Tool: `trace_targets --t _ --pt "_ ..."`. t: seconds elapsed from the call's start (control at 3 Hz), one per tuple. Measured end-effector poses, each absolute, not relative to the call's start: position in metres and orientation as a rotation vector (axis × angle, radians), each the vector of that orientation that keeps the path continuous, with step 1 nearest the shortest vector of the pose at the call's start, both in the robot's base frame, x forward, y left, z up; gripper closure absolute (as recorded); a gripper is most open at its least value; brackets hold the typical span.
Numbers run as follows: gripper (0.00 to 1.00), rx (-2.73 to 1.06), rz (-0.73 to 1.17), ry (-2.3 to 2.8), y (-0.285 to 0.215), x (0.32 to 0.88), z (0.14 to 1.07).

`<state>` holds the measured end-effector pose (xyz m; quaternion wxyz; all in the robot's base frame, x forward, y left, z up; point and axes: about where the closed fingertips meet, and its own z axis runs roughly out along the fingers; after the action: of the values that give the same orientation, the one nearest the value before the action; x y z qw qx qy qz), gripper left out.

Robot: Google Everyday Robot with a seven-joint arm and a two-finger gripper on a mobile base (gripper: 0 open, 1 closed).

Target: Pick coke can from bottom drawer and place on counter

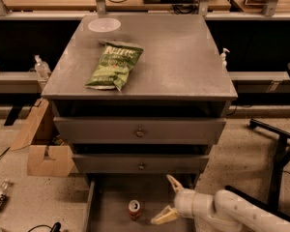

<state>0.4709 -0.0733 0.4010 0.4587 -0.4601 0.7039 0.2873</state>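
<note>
The coke can stands upright on the grey floor of the pulled-out bottom drawer, left of its middle. My gripper is open inside the drawer, just right of the can and apart from it, one cream finger up and back, the other low and near the can. The white arm reaches in from the lower right. The counter is the grey cabinet top above.
A green chip bag and a clear round lid lie on the counter. Two shut drawers with knobs sit above the open one. A cardboard box stands left of the cabinet, a chair base right.
</note>
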Motion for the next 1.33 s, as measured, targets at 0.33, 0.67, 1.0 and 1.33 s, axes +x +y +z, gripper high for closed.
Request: trace_targets --t 0.33,0.67,1.0,1.33 --pt "0.00 -1.198 0.809 1.703 -0.011 0.478 0.316" --pt "0.00 -1.254 0.866 1.669 0.030 0.478 0.266" --pt "0.00 -1.284 0.894 1.637 0.060 0.482 0.235" --pt "0.00 -1.329 0.887 1.634 0.081 0.494 0.204"
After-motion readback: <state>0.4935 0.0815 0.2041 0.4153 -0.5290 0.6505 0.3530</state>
